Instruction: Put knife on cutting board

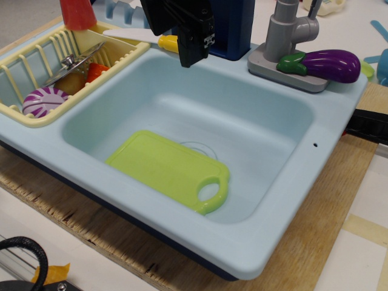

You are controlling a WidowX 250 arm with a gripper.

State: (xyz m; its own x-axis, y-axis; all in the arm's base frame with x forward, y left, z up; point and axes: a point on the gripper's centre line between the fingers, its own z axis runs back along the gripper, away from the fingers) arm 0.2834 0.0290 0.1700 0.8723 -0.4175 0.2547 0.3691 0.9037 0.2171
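The lime-green cutting board [163,167] lies flat on the floor of the light blue toy sink [285,200], with its loop handle toward the front right. The knife lies on the sink's back rim. Its yellow-orange handle [168,43] pokes out just left of my gripper, and its white blade [124,34] runs left over the dish rack's corner. My black gripper [194,56] hangs at the right end of the handle and hides it. The fingers look close together, but I cannot tell whether they hold the handle.
A yellow dish rack [36,112] at the left holds a metal utensil with a round knob [70,62], a purple and white item [43,100] and an orange piece. A grey faucet [290,27] and a purple eggplant [330,63] stand at the back right.
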